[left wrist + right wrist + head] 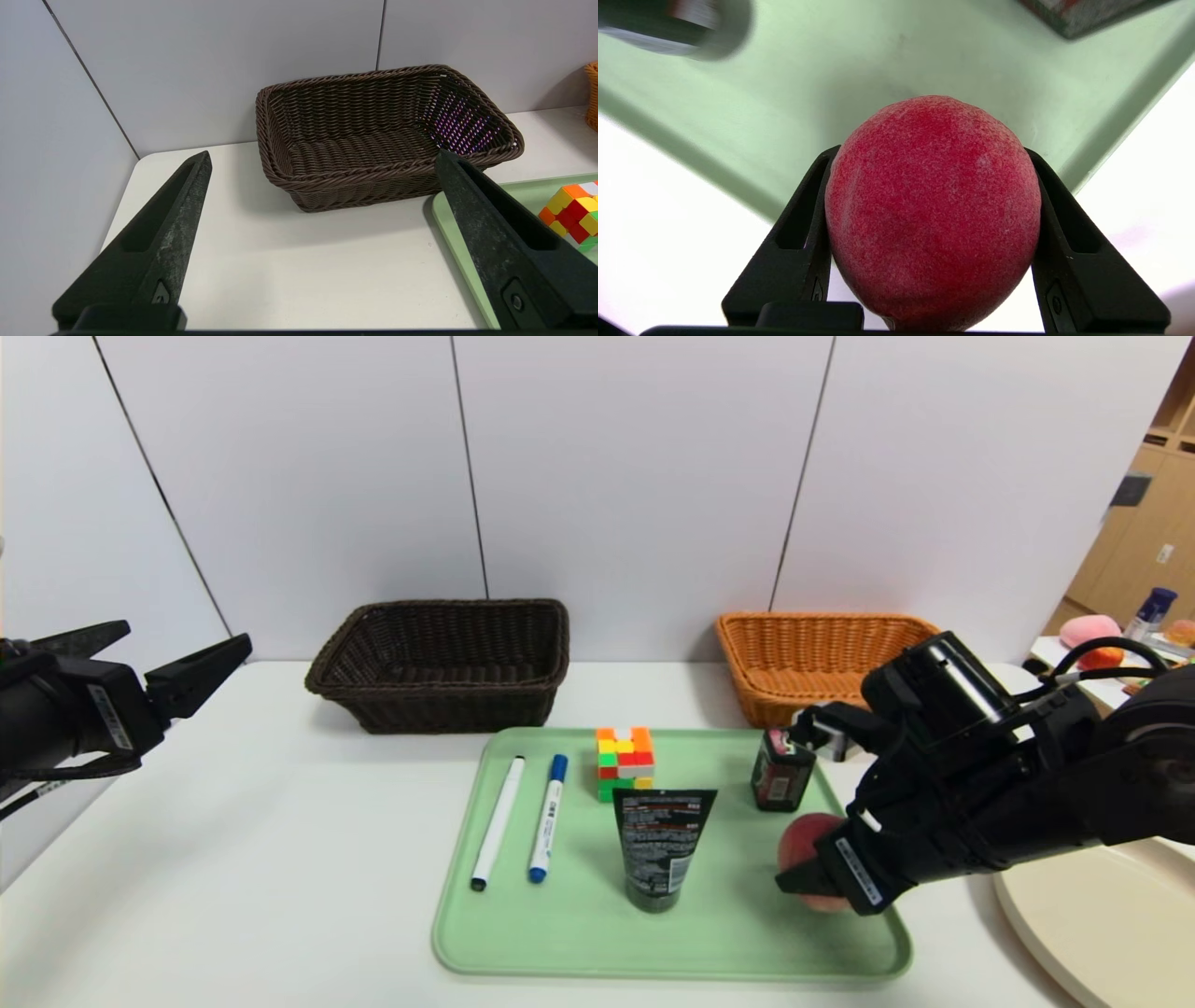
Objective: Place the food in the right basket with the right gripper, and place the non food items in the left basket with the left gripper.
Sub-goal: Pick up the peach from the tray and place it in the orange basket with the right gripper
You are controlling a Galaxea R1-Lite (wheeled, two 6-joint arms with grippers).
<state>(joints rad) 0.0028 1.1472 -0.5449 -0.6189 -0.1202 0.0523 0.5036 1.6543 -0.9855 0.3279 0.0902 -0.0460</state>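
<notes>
My right gripper (pixel 805 870) is shut on the pink-red peach (pixel 801 847) at the green tray's (pixel 579 933) front right corner; both fingers press its sides in the right wrist view (pixel 931 210). The dark pink-labelled container (pixel 780 770) stands behind it. The puzzle cube (pixel 625 763), black tube (pixel 660 847), black-capped marker (pixel 498 821) and blue-capped marker (pixel 548 817) lie on the tray. The dark brown basket (pixel 439 663) and orange basket (pixel 812 653) stand at the back, both empty. My left gripper (pixel 183 639) is open and empty at the far left, facing the dark basket (pixel 373 135).
A cream round surface (pixel 1111 915) lies at the front right, under my right arm. A side table with soft toys and a bottle (pixel 1092 635) is at the far right. White wall panels close the back of the table.
</notes>
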